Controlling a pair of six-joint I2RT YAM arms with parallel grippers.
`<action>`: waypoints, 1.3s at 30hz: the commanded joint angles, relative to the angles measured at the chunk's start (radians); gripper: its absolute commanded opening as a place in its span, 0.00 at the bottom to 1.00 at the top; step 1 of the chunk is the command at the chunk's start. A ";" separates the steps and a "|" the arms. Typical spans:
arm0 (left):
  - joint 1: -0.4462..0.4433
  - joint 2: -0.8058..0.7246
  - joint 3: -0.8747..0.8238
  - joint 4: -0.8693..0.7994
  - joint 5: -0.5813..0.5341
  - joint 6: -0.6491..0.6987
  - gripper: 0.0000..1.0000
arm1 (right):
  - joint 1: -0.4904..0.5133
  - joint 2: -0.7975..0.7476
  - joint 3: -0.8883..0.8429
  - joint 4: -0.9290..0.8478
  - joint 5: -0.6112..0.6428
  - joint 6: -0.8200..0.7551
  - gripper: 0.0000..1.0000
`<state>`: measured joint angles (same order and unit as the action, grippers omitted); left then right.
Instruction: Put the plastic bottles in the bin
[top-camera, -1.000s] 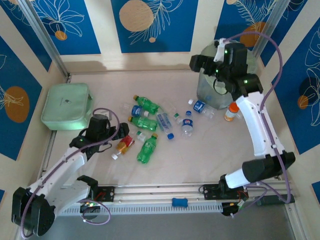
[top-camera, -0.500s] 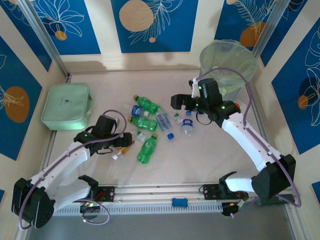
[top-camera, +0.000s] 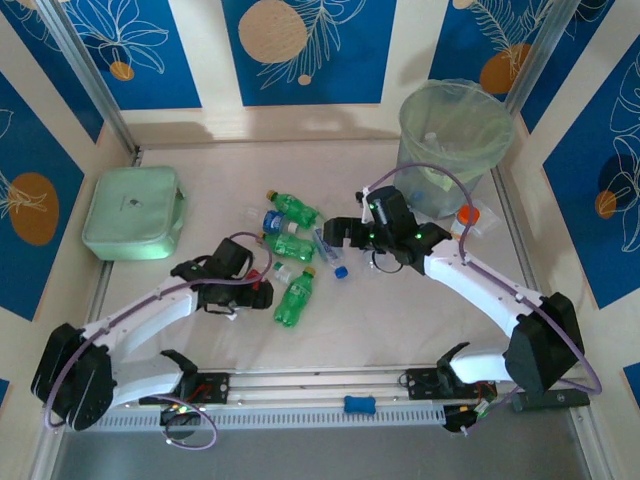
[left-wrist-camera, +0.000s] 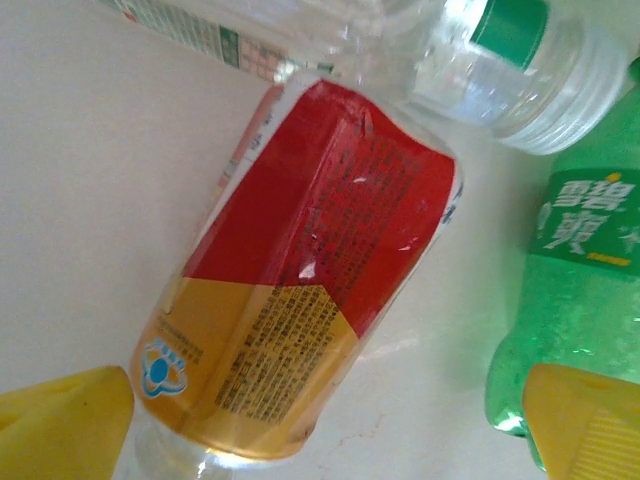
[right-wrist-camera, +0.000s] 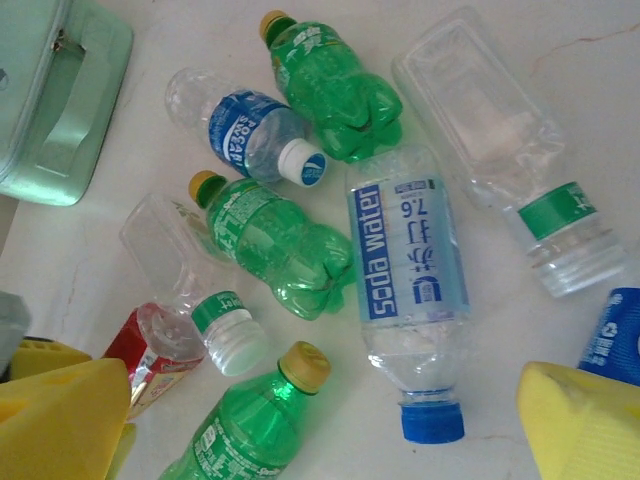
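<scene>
Jaws wide; bottles (right-wrist-camera: 280, 245) green or clear, blue-labelled, lying flat.

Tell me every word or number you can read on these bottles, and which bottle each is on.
"soda water", "7.6": blue label of the clear bottle.
"雪碧": label of the green bottle.
Blue label of the white-capped bottle: too blurred to read.
Fine print on the red-and-yellow bottle: too small to read.
</scene>
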<state>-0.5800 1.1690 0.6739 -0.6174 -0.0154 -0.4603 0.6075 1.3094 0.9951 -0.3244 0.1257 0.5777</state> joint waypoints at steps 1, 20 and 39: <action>-0.015 0.043 0.004 0.016 -0.043 0.035 0.99 | 0.017 0.002 -0.021 0.066 0.011 0.014 0.99; -0.052 0.172 -0.014 0.096 -0.058 0.054 0.68 | 0.012 0.123 0.080 -0.045 0.033 0.052 0.99; -0.059 -0.089 -0.015 0.090 -0.020 0.003 0.42 | 0.017 0.062 -0.010 0.152 -0.198 0.016 0.99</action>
<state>-0.6273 1.1450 0.6590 -0.5304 -0.0578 -0.4335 0.6224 1.4105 1.0008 -0.2512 0.0414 0.6029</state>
